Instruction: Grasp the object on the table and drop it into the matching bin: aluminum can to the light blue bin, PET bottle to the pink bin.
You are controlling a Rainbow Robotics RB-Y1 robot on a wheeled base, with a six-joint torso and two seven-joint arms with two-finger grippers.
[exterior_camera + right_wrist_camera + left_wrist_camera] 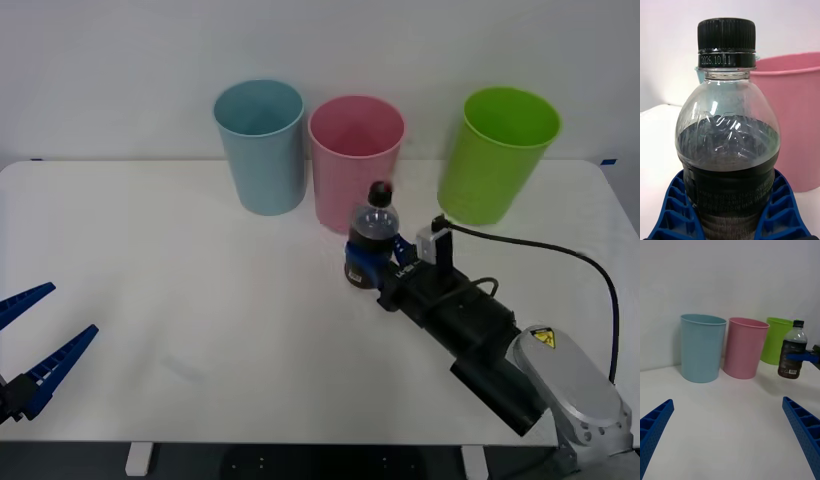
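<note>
So, bottle [375,235] pinched upright at the label by right gripper [377,264], lifted just in front of pink bin [352,150], probably for a clean drop. Left gripper [28,340] spread wide, parked well away.

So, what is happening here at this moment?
The right tool has closed on the PET bottle, its blue fingers gripping the dark label band. In the left wrist view the bottle appears lifted just off the table, to the right of the pink bin. The light blue bin and a lime green bin stand on either side of the pink one. The left tool waits open at the table's near left edge.
</note>
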